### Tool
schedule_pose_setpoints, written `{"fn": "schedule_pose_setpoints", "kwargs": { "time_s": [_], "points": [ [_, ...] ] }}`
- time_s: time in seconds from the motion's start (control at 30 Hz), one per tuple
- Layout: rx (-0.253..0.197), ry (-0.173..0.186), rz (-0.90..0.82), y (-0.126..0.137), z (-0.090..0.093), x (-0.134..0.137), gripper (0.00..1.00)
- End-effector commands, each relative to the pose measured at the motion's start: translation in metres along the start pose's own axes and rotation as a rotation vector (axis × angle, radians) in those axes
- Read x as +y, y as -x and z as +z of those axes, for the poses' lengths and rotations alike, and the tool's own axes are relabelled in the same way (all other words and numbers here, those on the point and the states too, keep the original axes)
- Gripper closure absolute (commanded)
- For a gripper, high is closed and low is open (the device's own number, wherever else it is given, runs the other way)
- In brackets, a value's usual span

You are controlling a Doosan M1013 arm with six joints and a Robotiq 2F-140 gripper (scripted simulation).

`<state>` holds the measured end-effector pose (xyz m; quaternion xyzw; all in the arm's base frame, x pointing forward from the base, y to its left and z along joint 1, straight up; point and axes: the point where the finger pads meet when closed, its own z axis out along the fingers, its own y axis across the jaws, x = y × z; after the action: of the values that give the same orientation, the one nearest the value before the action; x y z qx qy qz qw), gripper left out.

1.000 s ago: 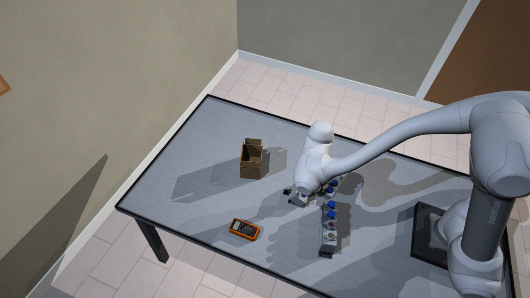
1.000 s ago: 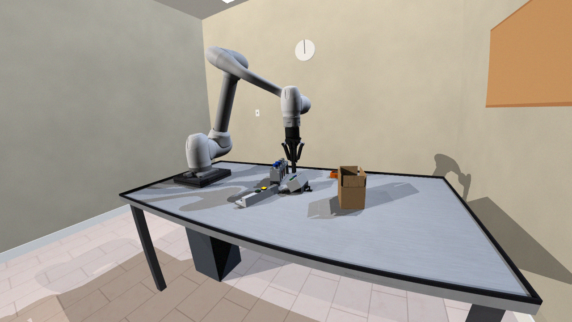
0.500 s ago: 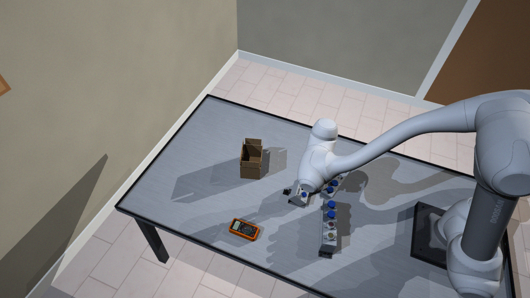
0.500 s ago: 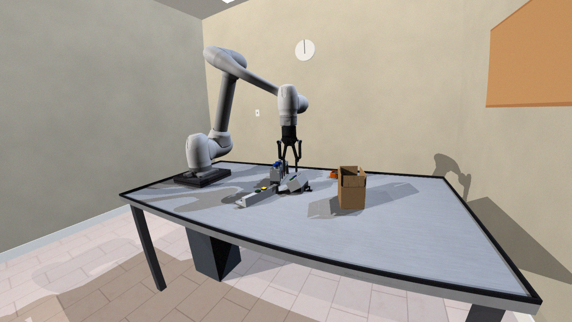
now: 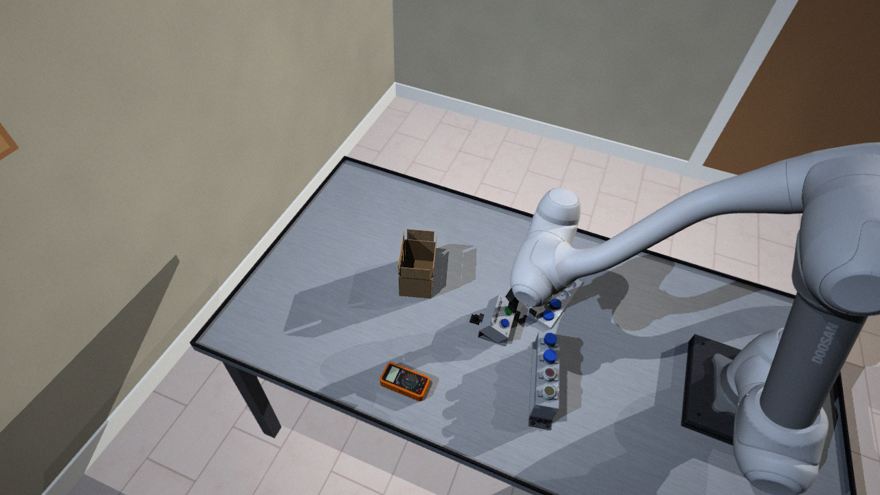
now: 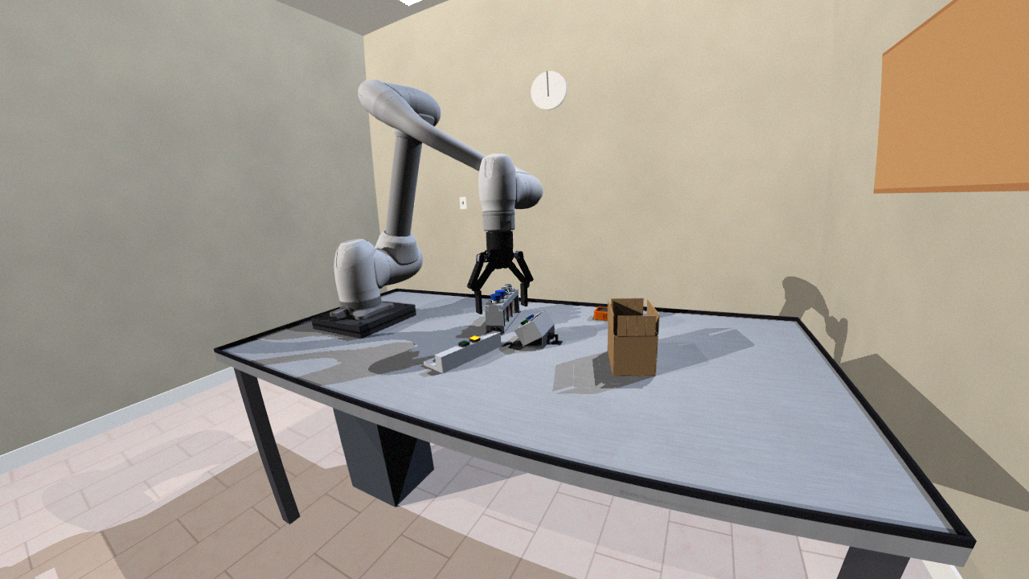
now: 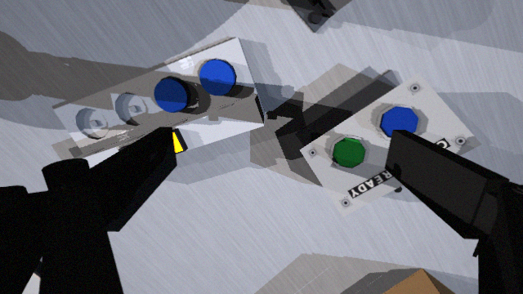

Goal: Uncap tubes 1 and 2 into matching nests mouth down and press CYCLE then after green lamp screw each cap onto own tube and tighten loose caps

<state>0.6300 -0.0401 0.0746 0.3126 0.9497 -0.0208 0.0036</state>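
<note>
My gripper (image 7: 280, 148) is open and empty. It hangs above the table between the cap tray and the key housing (image 7: 388, 143). On the station, two tubes carry blue caps (image 7: 217, 77) (image 7: 172, 95) and two tubes stand open (image 7: 131, 108) (image 7: 91, 121). The housing shows the blue CYCLE key (image 7: 399, 121) and the green READY key (image 7: 348, 152); my right finger covers part of the CYCLE label. In the top view, two blue caps (image 5: 549, 339) (image 5: 549, 355) sit in the cap tray (image 5: 544, 378). In the exterior view, a yellow spot (image 6: 473, 337) shows on the tray.
An open cardboard box (image 5: 416, 263) stands left of the housing, and its corner shows in the wrist view (image 7: 409, 283). An orange multimeter (image 5: 404, 381) lies near the table's front edge. A small black part (image 5: 475, 317) lies beside the housing. The arm's base plate (image 5: 707, 388) is at the right.
</note>
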Motion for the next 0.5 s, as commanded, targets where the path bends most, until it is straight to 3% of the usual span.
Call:
{"fn": "schedule_pose_setpoints", "kwargs": {
  "time_s": [0.0,0.1,0.17,0.47],
  "points": [
    [0.016,0.035,-0.276,0.003,0.003,-0.025,0.00],
    [0.016,0.038,-0.342,0.005,0.006,-0.049,0.00],
    [0.016,0.038,-0.342,0.005,0.006,-0.049,0.00],
    [0.016,0.038,-0.342,0.011,0.017,-0.118,0.00]
  ]
}}
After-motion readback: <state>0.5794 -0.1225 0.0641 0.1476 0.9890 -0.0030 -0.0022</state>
